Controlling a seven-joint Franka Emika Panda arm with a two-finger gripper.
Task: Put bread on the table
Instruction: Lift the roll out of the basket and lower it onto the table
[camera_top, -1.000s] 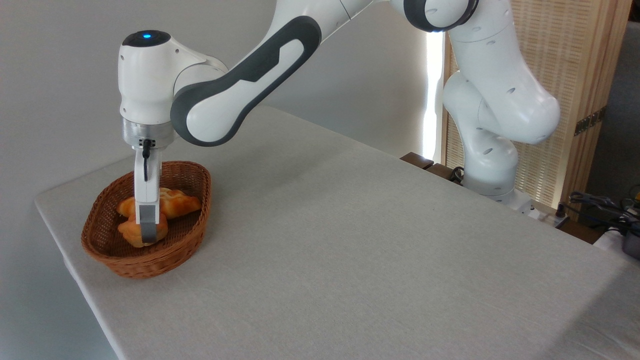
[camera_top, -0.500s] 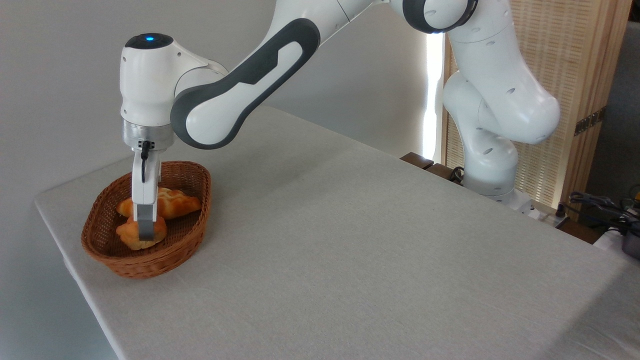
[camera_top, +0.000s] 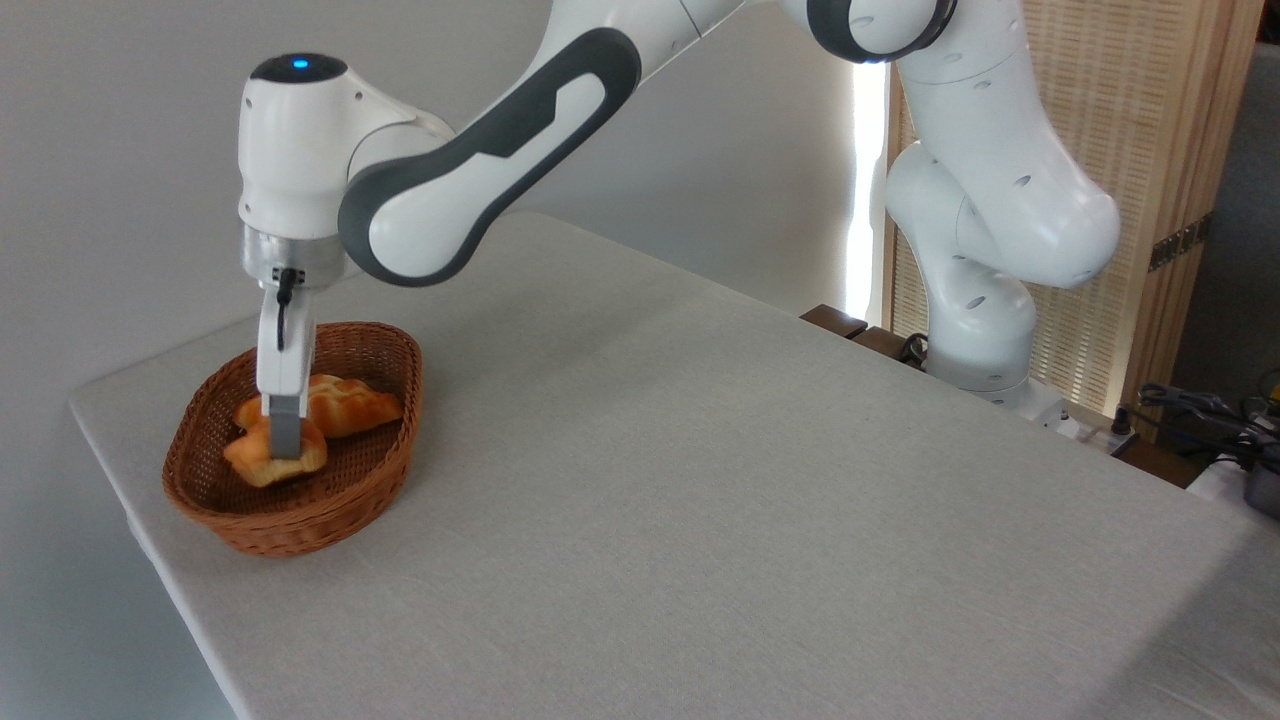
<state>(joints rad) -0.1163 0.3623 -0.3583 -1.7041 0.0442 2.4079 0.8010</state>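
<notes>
Basket (camera_top: 300, 520): brown wicker, oval, standing at the far left end of the table (camera_top: 700, 500), directly under the claw.

Claw (camera_top: 283, 450): two-fingered, pointing down at a slight tilt into the basket; only the near grey finger (camera_top: 285, 437) shows clearly, the other hidden behind it. It is closed on the bun, gripping it across the middle.

Bun (camera_top: 262, 460): small, round, golden-orange, held between the fingers, within the basket's rim; whether it touches the basket floor cannot be told.

Loaf (camera_top: 345, 405): longer, braided, golden, lying in the basket just behind and right of the claw.

Table: light grey-beige cloth, spreading right of the claw.

Arm base (camera_top: 975, 330): white, far right of the claw, at the table's back edge.
</notes>
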